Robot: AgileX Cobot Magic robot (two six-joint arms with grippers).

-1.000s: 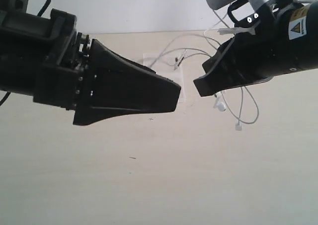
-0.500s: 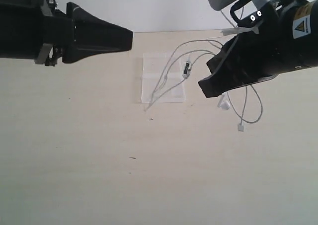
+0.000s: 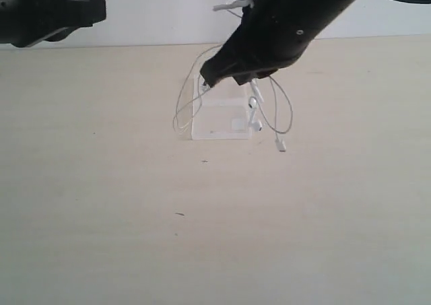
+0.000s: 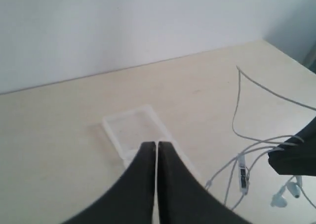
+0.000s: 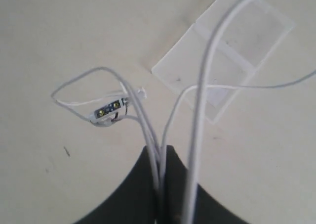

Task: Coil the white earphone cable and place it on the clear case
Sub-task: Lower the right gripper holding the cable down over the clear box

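The white earphone cable [image 3: 180, 114] hangs in loops from my right gripper [image 3: 207, 79], which is shut on several of its strands above the clear case [image 3: 217, 120]. The earbuds [image 3: 254, 114] dangle over the case's right edge, and the plug [image 3: 280, 145] hangs just past it. In the right wrist view the strands run out of the shut gripper [image 5: 159, 152], with the inline remote [image 5: 109, 110] beside the case [image 5: 232, 51]. My left gripper [image 3: 100, 10] is at the far upper left, away from the case. In its own view it [image 4: 156, 145] is shut with nothing in it, the case [image 4: 129, 127] beyond its tips.
The pale wooden table [image 3: 202, 238] runs back to a white wall [image 3: 148, 15]. In the left wrist view the cable [image 4: 238, 110] and the dark right gripper [image 4: 296, 157] are off to one side of the case.
My right gripper has carried the cable leftward, from right of the case to over it. The left gripper has drawn back to the upper left corner.
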